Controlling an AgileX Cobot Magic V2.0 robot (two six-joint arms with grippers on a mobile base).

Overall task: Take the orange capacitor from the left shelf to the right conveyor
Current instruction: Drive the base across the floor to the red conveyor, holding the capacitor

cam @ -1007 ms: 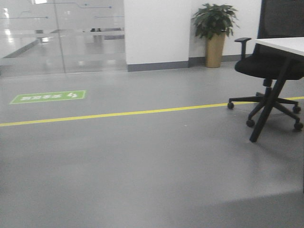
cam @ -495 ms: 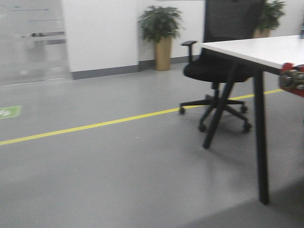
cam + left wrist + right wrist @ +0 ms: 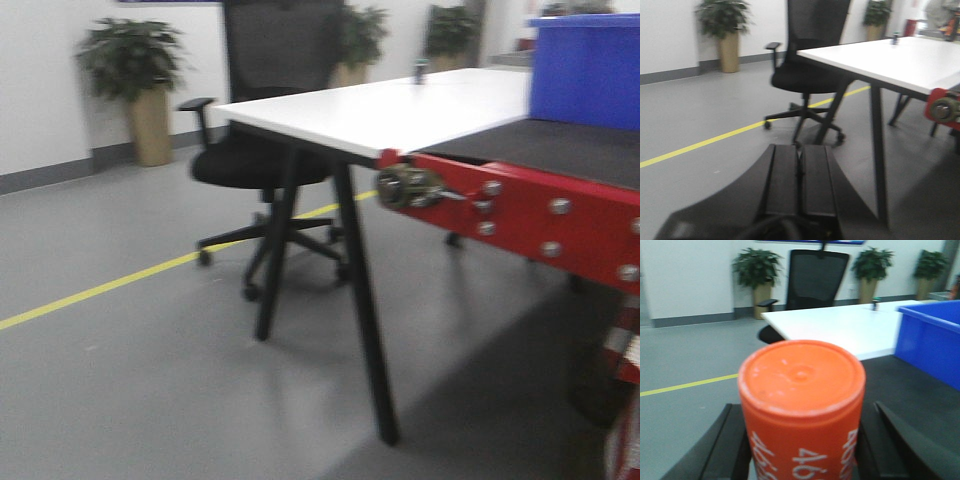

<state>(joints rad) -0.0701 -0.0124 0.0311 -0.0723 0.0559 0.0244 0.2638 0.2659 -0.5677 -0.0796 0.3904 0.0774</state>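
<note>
**Capacitor gripped, conveyor right ahead**

The right jaws are pinching the orange capacitor (image 3: 801,405) upright, one on each side of it. They are holding it just short of the right conveyor (image 3: 912,390), whose dark belt is showing beyond it. A blue bin (image 3: 932,340) is sitting on the conveyor's far side. The left jaws are pressing together on nothing. By the look of it the pickup is done. Reaching over the conveyor and letting go is what's remaining.
</note>
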